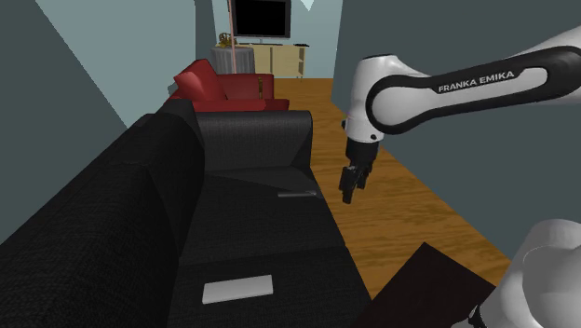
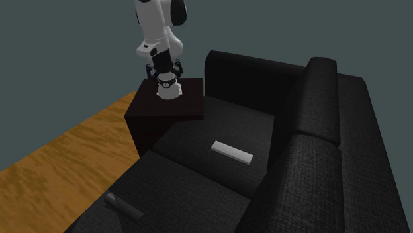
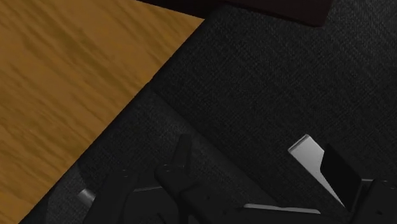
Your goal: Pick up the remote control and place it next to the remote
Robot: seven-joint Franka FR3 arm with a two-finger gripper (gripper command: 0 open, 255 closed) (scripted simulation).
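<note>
The dark remote (image 1: 296, 194) lay flat on the far seat cushion of the black sofa (image 1: 112, 214), just right of the shoulder view's centre and close to the seat's front edge. The second exterior view had the dark remote (image 2: 124, 207) at its lower left. Nothing held it.

The pale remote (image 1: 238, 289), a flat light-grey slab, lay on the near cushion at the shoulder view's bottom centre, well apart from the dark one. In the second exterior view the pale remote (image 2: 231, 152) sat near the middle.

The gripper (image 1: 348, 191) hung in the air just right of the dark remote in the shoulder view, pointing down and touching neither remote. In the wrist view its fingers (image 3: 182, 156) stood apart with sofa fabric between them, and the pale remote (image 3: 308, 156) showed beside the other finger.

A wooden floor (image 1: 419, 186) ran along the sofa's front. The dark box stand (image 2: 169, 109) stood at the sofa's end. A red armchair (image 1: 223, 86) sat near the top of the shoulder view.
</note>
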